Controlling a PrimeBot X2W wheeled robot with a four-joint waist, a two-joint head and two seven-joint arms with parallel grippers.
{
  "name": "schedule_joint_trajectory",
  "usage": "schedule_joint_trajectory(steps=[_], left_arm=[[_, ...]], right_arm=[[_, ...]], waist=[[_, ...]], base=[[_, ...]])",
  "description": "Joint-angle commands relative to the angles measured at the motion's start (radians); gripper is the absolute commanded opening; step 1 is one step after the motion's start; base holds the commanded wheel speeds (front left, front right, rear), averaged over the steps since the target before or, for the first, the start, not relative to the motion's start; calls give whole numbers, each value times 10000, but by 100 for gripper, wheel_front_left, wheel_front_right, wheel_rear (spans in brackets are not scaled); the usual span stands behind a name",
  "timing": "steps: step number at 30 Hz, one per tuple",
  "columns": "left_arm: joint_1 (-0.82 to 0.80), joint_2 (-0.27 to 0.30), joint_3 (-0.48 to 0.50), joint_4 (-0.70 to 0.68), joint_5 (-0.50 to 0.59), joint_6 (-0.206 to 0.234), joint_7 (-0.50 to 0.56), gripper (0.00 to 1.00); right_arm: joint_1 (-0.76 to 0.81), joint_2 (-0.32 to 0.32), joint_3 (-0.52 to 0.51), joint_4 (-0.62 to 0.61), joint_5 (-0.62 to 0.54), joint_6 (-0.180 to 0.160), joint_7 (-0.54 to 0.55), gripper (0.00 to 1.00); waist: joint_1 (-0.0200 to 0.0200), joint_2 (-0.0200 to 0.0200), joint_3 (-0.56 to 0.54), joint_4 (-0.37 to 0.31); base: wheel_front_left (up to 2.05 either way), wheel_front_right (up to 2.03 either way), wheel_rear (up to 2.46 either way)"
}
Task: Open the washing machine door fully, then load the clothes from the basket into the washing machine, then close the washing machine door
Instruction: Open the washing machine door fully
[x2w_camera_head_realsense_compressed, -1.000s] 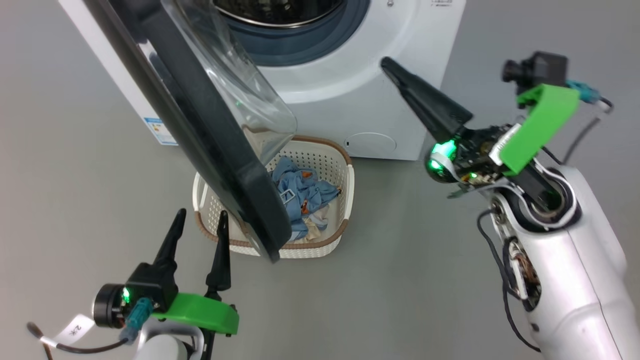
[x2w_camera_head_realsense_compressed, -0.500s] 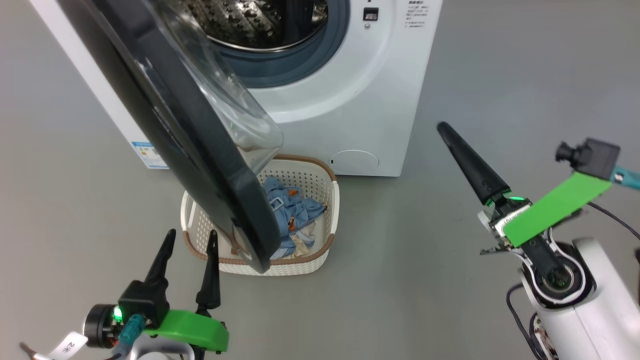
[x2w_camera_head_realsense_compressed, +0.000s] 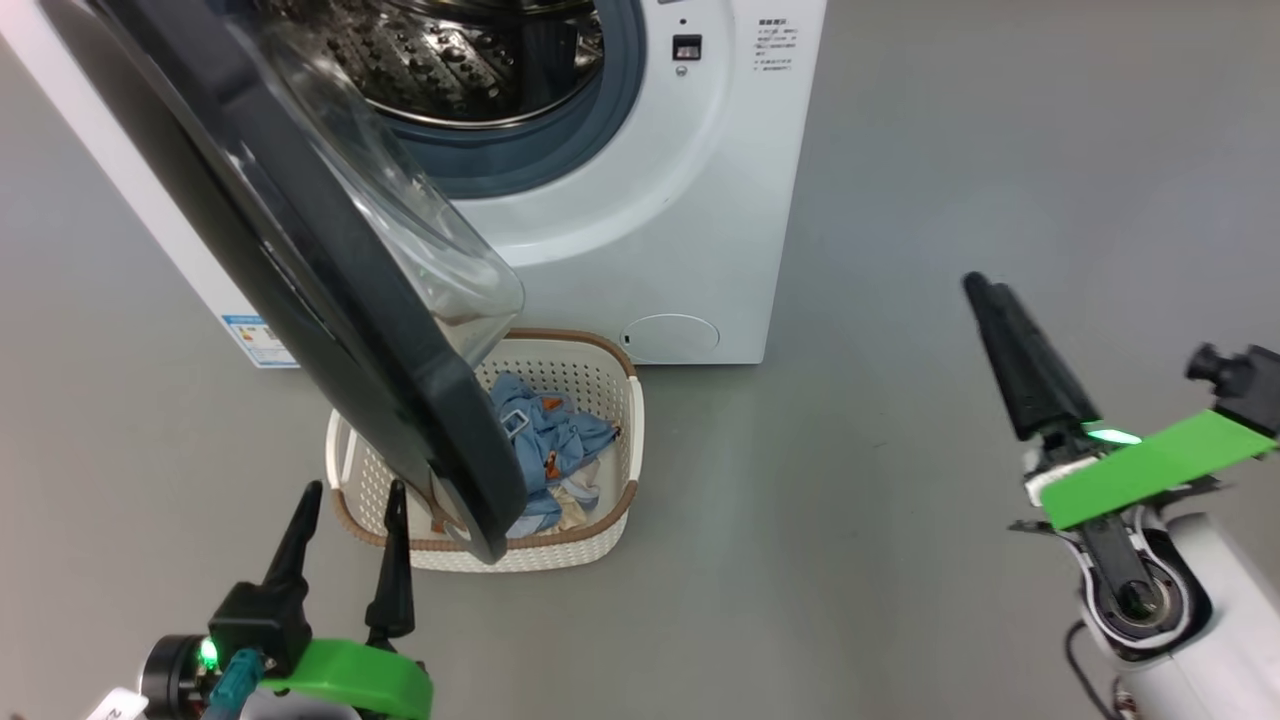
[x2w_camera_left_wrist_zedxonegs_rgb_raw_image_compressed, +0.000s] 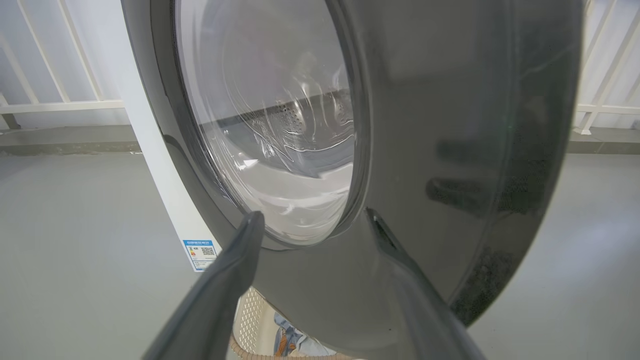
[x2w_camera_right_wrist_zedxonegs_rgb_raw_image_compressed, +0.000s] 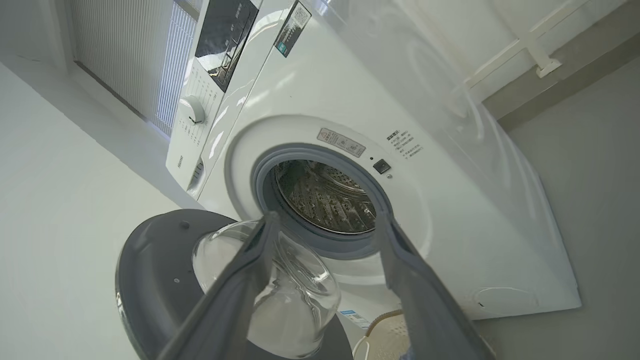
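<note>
- My left claw (x2w_camera_head_realsense_compressed: 353, 490) is spread wide and holds nothing. It points to 12 o'clock at the outer face of the door (x2w_camera_head_realsense_compressed: 320, 320), close to the black rim. I can't tell whether it touches.
- My right claw (x2w_camera_head_realsense_compressed: 985, 295) is spread as well and empty, over bare floor and well apart from everything. The washer (x2w_camera_head_realsense_compressed: 690, 200) lies at its 10 o'clock.
- The door stands swung out on the washer's 9 o'clock side, its bowl (x2w_camera_head_realsense_compressed: 420, 240) facing the drum (x2w_camera_head_realsense_compressed: 450, 60). From my head, its lower edge covers the near-left part of the basket (x2w_camera_head_realsense_compressed: 560, 552).
- The basket sits on the floor just before the washer, at 1 o'clock from my left claw. The clothes (x2w_camera_head_realsense_compressed: 545, 450) all lie in it, blue over cream.
- I judge the opening step is in hand: the door is wide but not fully back, and nothing is loaded yet.
- Next I'd need a push on the door's inner side toward 9 o'clock to uncover the basket. After that, my right claw could reach to its 9 o'clock for the clothes.
- The floor (x2w_camera_head_realsense_compressed: 850, 550) is smooth, matt grey. A white railing (x2w_camera_left_wrist_zedxonegs_rgb_raw_image_compressed: 60, 105) runs along the pale wall behind.
</note>
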Motion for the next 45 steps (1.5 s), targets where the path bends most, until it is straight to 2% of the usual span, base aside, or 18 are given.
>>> schedule_joint_trajectory(steps=[1,6,10,17,22,26,34,45], left_arm=[[-58,185,397,-164,90,-14,-63,100],[3,185,527,-190,99,-20,-63,100],[82,185,628,-214,126,-17,-63,100],[251,185,741,-221,108,-39,-63,100],[383,185,786,-145,118,-103,-63,100],[557,185,826,-80,139,-173,-63,100],[920,185,928,-44,138,-236,-63,100],[1121,185,1012,94,64,-321,-63,100]], right_arm=[[219,-425,291,-89,-482,17,-604,100],[463,-991,210,170,-1245,17,-1258,100],[773,-1213,-550,297,-2656,17,-1392,100],[2076,-307,-2654,-632,-5900,17,-1400,100],[3255,398,-3392,-1219,-7910,17,-1401,100],[4255,899,-3821,-1234,-9108,17,-1402,100],[5468,1752,-4065,-847,-9894,17,-1402,100],[5739,2044,-4048,-661,-10015,17,-1402,100]], waist=[[0,0,-35,-67],[0,0,-50,-190],[0,0,-107,-312],[0,0,-304,-387],[0,0,-573,-336],[0,0,-867,-278],[0,0,-1265,-248],[0,0,-1537,-254]], base=[[0,0,0],[0,0,0],[0,0,0],[0,0,0],[0,0,0],[0,0,0],[0,0,0],[0,0,0]])
